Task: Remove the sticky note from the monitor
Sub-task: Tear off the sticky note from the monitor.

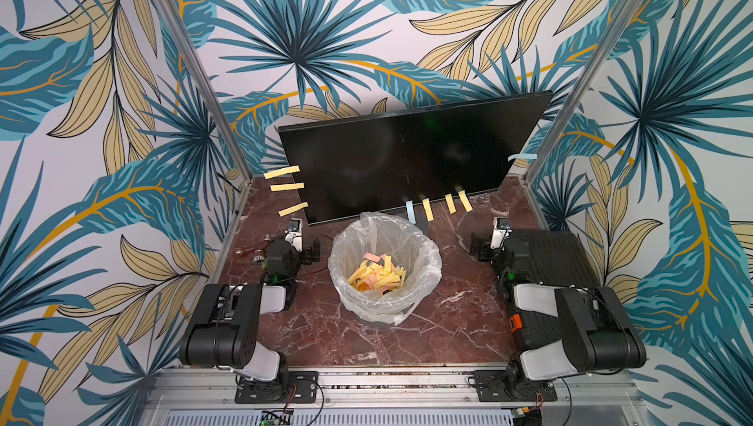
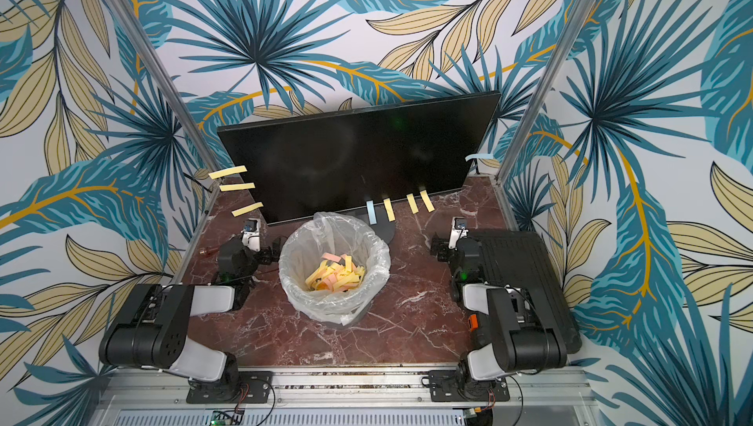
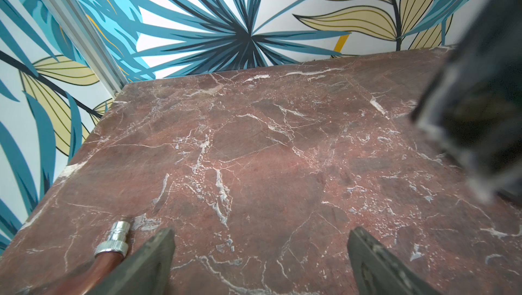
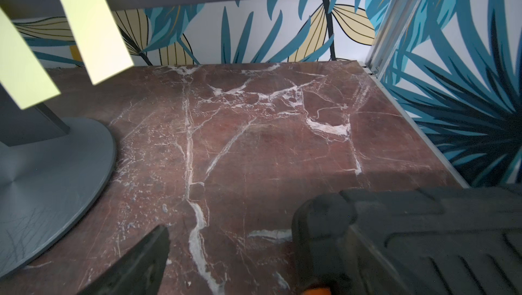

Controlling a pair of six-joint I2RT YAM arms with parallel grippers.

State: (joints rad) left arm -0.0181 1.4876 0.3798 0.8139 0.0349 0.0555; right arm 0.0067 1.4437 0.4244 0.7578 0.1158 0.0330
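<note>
Since both pairs of fingers stand spread wide, neither holds anything. The left gripper (image 3: 261,234) hangs low over the bare marble table (image 3: 254,138), with a metal-tipped tube (image 3: 113,242) just beside one finger. The right gripper (image 1: 481,246) sits just beside the black ribbed case (image 4: 423,237). Beyond them the monitor (image 1: 407,159) stands at the table's back, with sticky notes (image 1: 450,203) fringing its lower and side edges. Each note looks like light, limp paper, probably weakly glued at one end. Pinching the free tail and peeling gently should suit best.
</note>
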